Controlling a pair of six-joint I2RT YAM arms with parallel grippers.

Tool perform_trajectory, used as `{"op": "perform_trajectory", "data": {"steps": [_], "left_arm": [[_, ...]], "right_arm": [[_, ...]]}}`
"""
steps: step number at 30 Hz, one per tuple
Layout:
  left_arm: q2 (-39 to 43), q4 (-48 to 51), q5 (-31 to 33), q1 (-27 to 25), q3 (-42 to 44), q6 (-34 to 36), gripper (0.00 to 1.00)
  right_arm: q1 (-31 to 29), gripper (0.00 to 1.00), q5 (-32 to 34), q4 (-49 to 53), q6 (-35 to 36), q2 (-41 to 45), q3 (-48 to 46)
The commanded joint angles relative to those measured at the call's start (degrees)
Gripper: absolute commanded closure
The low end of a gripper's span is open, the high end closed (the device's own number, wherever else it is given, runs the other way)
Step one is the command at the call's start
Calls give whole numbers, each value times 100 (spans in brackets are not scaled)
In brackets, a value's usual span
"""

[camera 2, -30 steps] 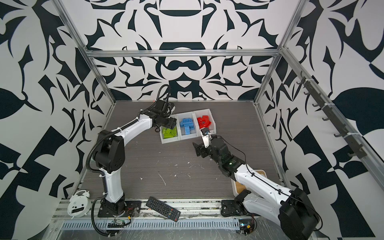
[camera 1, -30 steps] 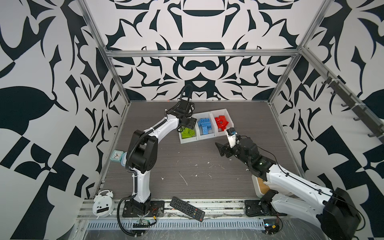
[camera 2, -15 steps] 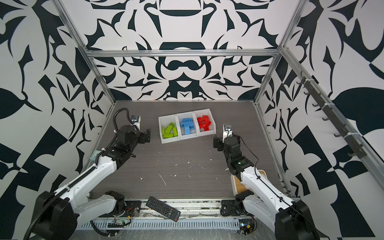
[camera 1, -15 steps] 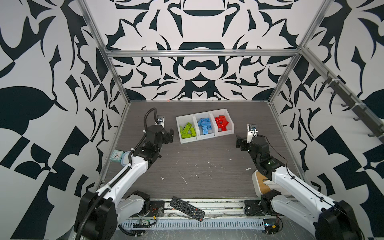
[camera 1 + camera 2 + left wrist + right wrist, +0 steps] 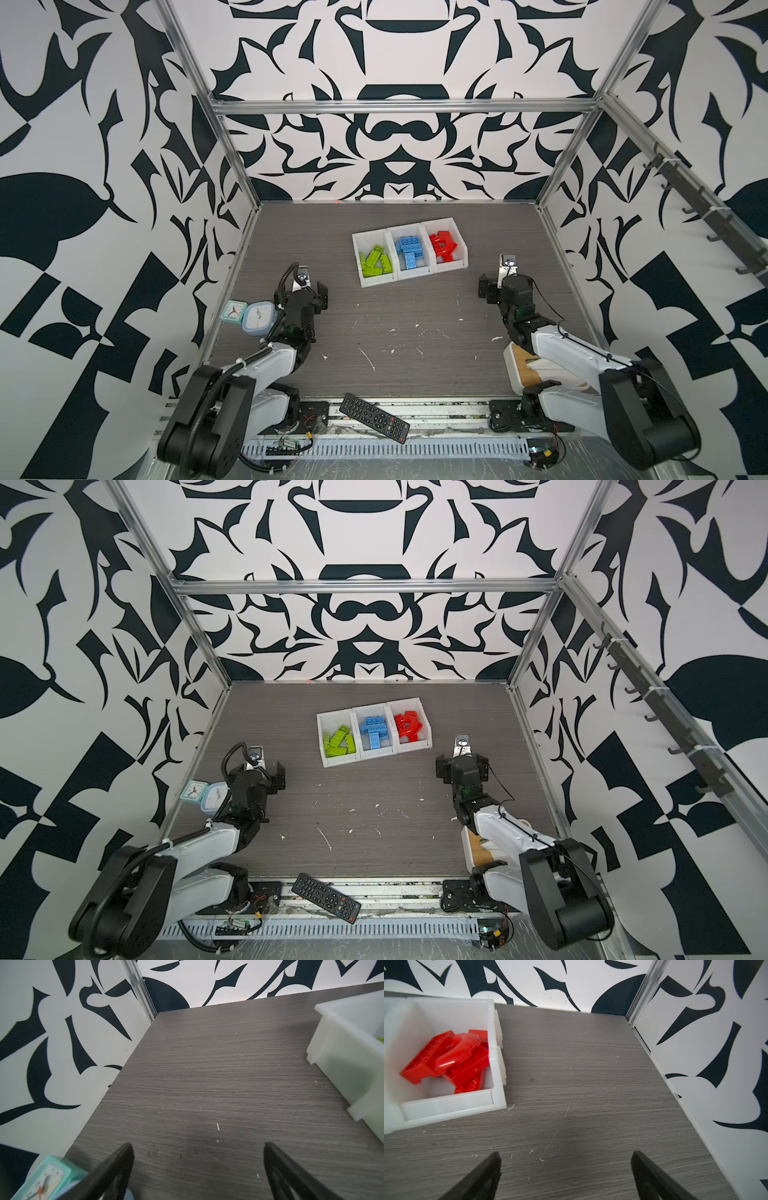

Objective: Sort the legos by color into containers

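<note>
Nearest: black button remote control (image 5: 375,418) lying slantwise on the front rail, off the dark grey wood-grain bench (image 5: 395,324). White box with wooden lid (image 5: 515,368) at the near right bench corner, partly covered by the right arm.

Left end effector (image 5: 197,1147): jaws spread wide, nothing between them, above bare bench at the left side. Just beside it at the left edge, a mint green square alarm clock (image 5: 234,311) touching a pale blue rounded clock (image 5: 258,318).

Right end effector (image 5: 565,1155): jaws spread wide too, empty, above bare bench at the right side, near the right wall. Both sit well apart from each other, short of the bins.

Farther back, mid-bench: three joined white plastic bins (image 5: 415,275) in a slightly skewed row, in both top views. Left bin holds the lime green legos (image 5: 376,262), middle bin the blue legos (image 5: 411,253), right bin the red legos (image 5: 444,247). The right wrist view shows that red pile (image 5: 450,1059) with a translucent curved arch piece on top. Every lego in view lies inside a bin.
</note>
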State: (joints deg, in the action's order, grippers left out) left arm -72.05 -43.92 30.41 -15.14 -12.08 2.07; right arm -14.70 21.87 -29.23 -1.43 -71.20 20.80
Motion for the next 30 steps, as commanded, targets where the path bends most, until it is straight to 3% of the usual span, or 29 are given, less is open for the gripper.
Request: {"op": "perform_trajectory", "data": {"steps": [1, 5, 8, 11, 13, 30], "left_arm": [[-934, -2193, -392, 107, 37, 315, 0], [-1949, -3023, -905, 341, -92, 372, 0], [-2030, -2625, -986, 467, -291, 200, 0], [-1860, -1431, -1231, 671, -753, -6, 0], [-1793, -1216, -1429, 806, -786, -122, 0], [-1824, -1262, -1424, 810, -806, -105, 0]], "right_arm": [[37, 0, 131, -1139, 426, -469, 1], [69, 0, 146, -2768, 714, -1197, -441], [191, 0, 30, -3690, 640, -1777, -651], [297, 0, 249, -3228, 438, -1952, -324], [401, 0, 280, -2767, 208, -1839, -208], [415, 0, 312, -2877, 257, -1889, -225]]}}
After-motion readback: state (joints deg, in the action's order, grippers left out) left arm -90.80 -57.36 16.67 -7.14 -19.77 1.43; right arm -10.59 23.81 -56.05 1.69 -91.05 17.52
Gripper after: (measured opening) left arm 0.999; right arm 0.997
